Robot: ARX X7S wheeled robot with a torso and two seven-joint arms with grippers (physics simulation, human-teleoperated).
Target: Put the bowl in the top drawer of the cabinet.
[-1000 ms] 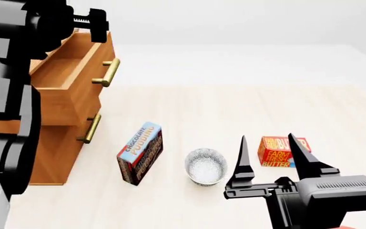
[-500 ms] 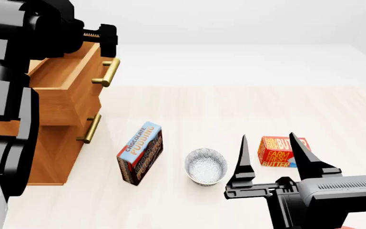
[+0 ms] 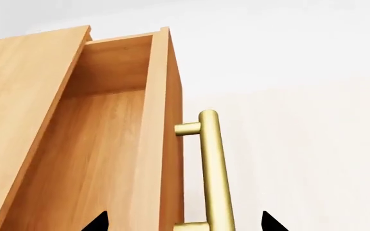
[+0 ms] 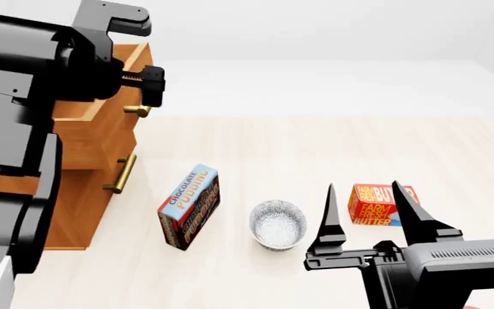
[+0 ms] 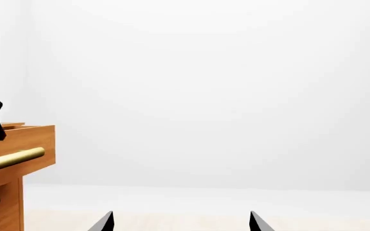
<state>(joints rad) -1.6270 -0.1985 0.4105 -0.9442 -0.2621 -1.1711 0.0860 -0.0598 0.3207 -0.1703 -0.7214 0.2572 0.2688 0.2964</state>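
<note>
The speckled white bowl sits upright on the pale surface between two boxes. The cabinet stands at the left with its top drawer pulled out. Nothing shows inside the part of the drawer that I can see. My left gripper is open, its fingertips straddling the drawer front and the brass handle. In the head view this left gripper hovers above the handle and the arm hides most of the drawer. My right gripper is open and holds nothing, just right of the bowl.
A chocolate pudding box leans just left of the bowl. A red butter box lies behind the right gripper's fingers. The lower drawer is shut, with its own brass handle. In the right wrist view the cabinet shows at the edge.
My left arm has swung forward over the open drawer, bringing its gripper down to the handle and hiding more of the drawer. The bowl, the boxes and the right gripper have stayed put.
</note>
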